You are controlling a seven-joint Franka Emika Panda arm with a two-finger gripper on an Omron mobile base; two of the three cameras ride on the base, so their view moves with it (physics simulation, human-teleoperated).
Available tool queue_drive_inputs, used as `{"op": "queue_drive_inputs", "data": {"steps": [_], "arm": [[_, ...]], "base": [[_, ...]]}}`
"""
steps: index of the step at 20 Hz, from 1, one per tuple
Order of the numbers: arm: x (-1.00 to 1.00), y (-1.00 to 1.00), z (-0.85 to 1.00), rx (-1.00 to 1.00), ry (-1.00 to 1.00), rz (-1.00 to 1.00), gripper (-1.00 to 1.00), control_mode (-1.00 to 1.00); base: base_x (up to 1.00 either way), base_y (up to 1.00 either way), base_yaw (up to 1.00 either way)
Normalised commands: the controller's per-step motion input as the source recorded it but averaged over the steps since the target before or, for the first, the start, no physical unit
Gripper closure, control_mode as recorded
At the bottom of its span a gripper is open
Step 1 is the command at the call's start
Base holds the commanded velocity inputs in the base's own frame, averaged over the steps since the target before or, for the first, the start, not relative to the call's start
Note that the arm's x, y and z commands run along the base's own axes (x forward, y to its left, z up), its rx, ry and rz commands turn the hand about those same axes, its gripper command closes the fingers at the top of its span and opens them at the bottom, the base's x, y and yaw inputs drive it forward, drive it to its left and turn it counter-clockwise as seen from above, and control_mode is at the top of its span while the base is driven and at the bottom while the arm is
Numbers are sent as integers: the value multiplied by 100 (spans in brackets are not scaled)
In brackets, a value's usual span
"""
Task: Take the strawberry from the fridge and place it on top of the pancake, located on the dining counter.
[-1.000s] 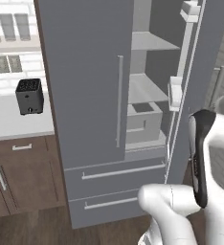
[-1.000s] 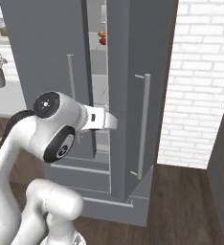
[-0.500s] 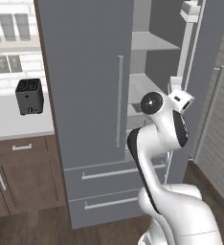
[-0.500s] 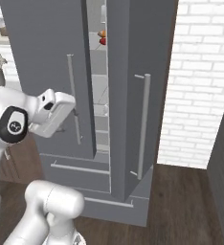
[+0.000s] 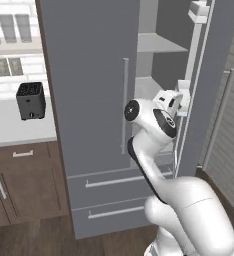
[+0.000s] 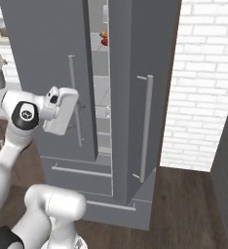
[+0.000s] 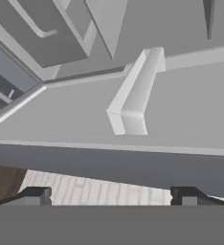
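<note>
- Fingers point(image 7: 36, 195) spread wide apart with nothing between them; the two dark tips of my gripper point(image 7: 113, 196) rise at the bottom of the hand view, both bare.
- Looking along my hand, I face the inner side of the open right fridge door, with a pale door bin on it, with wooden floor showing low at the left.
- From the right base view, the strawberry point(image 6: 104, 42) sits high on an upper shelf inside the fridge point(image 6: 135, 58), a small red dot touching or just beside an orange-tan food item point(image 6: 103, 34). My hand is well below that shelf.
- As I judge it, the step in hand is reaching in, so I should raise the hand to that upper shelf and enter through the gap between the doors, keeping my jaws wide until the berry sits between the tips.
- Being so tiny, the berry could roll or slip; I would centre on it and close gently.
- Obstacles: the open right door point(image 5: 209, 75) with its door bins stands close beside my wrist in the left base view, and the closed left door point(image 5: 89, 90) narrows the entry.
- Nearby but harmless: a black toaster point(image 5: 30, 100) on the wall-side counter point(image 5: 14, 130).
</note>
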Motion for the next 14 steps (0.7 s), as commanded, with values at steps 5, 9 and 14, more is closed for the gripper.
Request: {"op": "queue_drive_inputs", "data": {"steps": [5, 9, 14], "arm": [[25, -65, 0, 0, 4, 0, -100, -100], [7, -33, 0, 0, 3, 0, -100, -100], [31, -5, 0, 0, 3, 0, -100, -100]], "base": [[0, 0, 0], [0, 0, 0], [0, 0, 0]]}}
